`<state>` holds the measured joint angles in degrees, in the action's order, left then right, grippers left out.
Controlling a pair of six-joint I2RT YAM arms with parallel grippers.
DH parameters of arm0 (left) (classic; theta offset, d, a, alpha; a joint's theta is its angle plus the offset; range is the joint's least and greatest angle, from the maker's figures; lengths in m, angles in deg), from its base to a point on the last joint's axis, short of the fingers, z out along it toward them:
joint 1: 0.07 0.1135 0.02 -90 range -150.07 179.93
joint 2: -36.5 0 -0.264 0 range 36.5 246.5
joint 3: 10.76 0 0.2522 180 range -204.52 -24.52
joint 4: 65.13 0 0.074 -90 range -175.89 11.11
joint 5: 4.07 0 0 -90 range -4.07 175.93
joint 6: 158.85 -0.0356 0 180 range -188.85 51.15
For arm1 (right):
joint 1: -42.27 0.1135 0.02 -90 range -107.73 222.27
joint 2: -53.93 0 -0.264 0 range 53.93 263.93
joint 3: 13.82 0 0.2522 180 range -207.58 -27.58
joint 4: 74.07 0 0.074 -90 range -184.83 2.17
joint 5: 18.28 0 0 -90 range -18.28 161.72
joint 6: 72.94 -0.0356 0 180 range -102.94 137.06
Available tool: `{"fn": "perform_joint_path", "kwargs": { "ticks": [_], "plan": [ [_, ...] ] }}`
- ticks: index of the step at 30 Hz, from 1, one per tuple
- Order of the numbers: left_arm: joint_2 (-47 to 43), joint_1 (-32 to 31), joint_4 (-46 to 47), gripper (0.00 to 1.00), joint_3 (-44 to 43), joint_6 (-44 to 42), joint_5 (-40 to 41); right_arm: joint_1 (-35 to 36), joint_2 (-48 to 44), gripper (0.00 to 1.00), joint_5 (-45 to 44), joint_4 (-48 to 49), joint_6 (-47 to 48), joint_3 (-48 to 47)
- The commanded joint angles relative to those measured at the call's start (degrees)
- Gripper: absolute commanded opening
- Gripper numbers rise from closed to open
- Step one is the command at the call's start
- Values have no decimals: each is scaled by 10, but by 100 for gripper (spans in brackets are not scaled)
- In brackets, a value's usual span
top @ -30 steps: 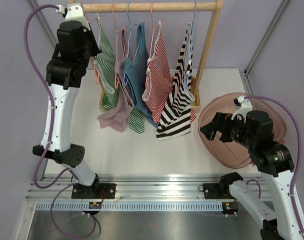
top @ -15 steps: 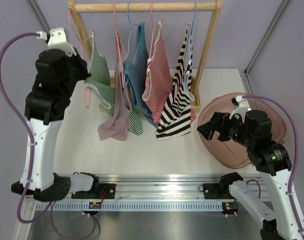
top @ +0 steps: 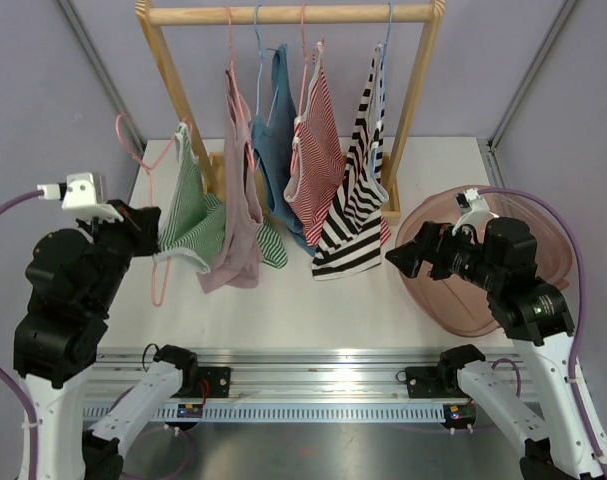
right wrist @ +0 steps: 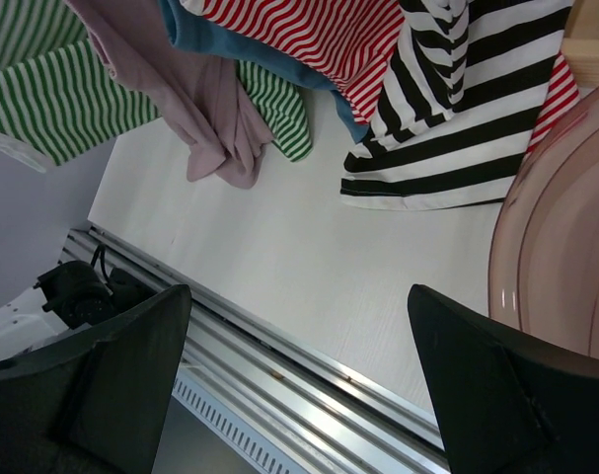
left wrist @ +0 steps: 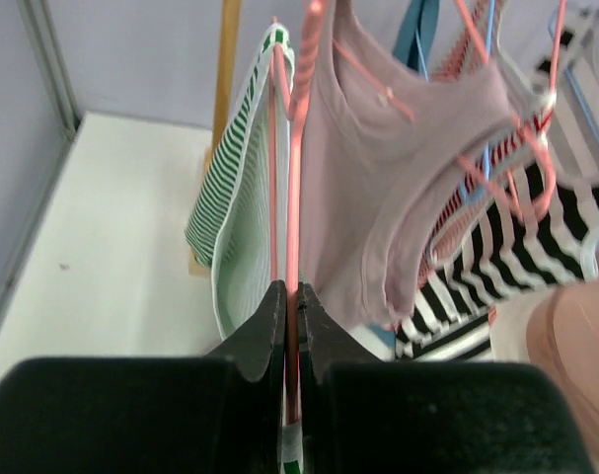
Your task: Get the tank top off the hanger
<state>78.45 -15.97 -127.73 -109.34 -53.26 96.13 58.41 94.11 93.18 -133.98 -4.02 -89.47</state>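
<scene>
Tank top (top: pixel 190 215), green-striped, hangs on the pink hanger (left wrist: pixel 291 188), to the left of the rack and above the surface (top: pixel 283 300). The hanger's hook is free of the rail (top: pixel 283 14) and the garment is not yet off it.

Left claw (left wrist: pixel 291 301): closed on the hanger wire, which is pinched between the two fingers. I judge this grip is meant to hold the hanger up in open space, so the top hangs loose and can be reached from the other side.

The top's right edge overlaps the mauve top (top: pixel 238 210) in the overhead view. I cannot tell whether they touch.

Right claw (top: pixel 401 260): open, fingers wide apart, gripping nothing. It sits by the left rim of the basin (top: pixel 553 225), facing the garments. I judge it is placed to come across and draw the top off.

Risk noted: a strap may snag on the hanger's shoulder.
</scene>
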Motion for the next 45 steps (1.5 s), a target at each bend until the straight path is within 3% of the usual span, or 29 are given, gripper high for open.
{"fn": "perform_joint_path", "kwargs": {
  "ticks": [1, 5, 11, 12, 19, 25, 30, 41, 45],
  "plan": [
    [-50, -3, -4, 0, 60, 16, -71, 4, 5, 99, 40, 47, -14, 19],
    [-107, -3, -48, 0, 149, 23, -118, 4, 11, 99, 91, 112, -60, 66],
    [-171, -2, -57, 0, 234, 41, -249, 6, 38, 100, 180, 296, -176, 178],
    [-173, -2, -54, 0, 258, 42, -304, 6, 44, 99, 184, 319, -192, 190],
    [-179, -3, -13, 0, 333, 67, -444, 53, 103, 99, 174, 501, -277, 252],
    [-208, -2, -11, 0, 305, 72, -511, 206, 189, 99, 79, 562, -273, 210],
    [-231, -2, -44, 0, 266, 73, -465, 311, 260, 97, -48, 593, -240, 154],
    [-247, -4, -31, 0, 234, 91, -514, 393, 376, 85, -128, 607, -176, 16],
    [-244, -6, -28, 0, 223, 92, -516, 399, 403, 76, -169, 591, -159, -19]
  ]
}}
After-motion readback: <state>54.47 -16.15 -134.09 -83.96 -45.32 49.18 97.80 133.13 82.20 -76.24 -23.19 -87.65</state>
